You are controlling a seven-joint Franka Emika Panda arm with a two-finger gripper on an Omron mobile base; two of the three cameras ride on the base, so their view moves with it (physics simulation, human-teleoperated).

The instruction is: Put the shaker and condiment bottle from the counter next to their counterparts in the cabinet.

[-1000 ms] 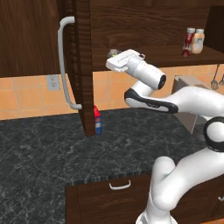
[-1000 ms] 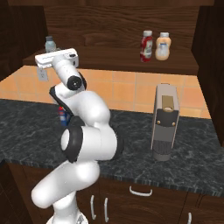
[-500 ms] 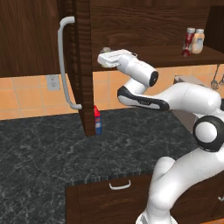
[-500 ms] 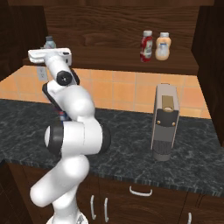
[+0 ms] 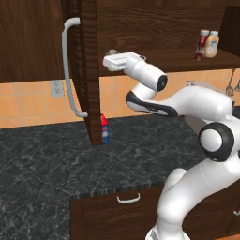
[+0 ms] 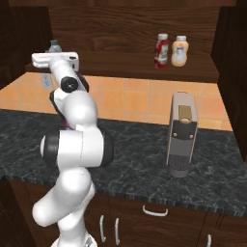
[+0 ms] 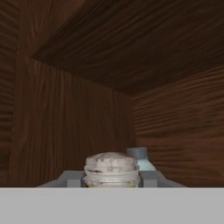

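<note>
Inside wooden cabinet [image 7: 65, 122]; silver-capped shaker [image 7: 112, 168] gripped

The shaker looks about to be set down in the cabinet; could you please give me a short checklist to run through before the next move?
1. Gripper shut on the shaker: ok.
2. Hand inside the cabinet, over the shelf: ok.
3. A pale-capped counterpart stands just beyond the shaker: ok.
4. Shaker bottom resting on the shelf: cannot tell, it is hidden.
5. Cabinet door open, away from the arm: ok.
6. Condiment bottle already on the shelf beside the beige bottle: ok.
</note>
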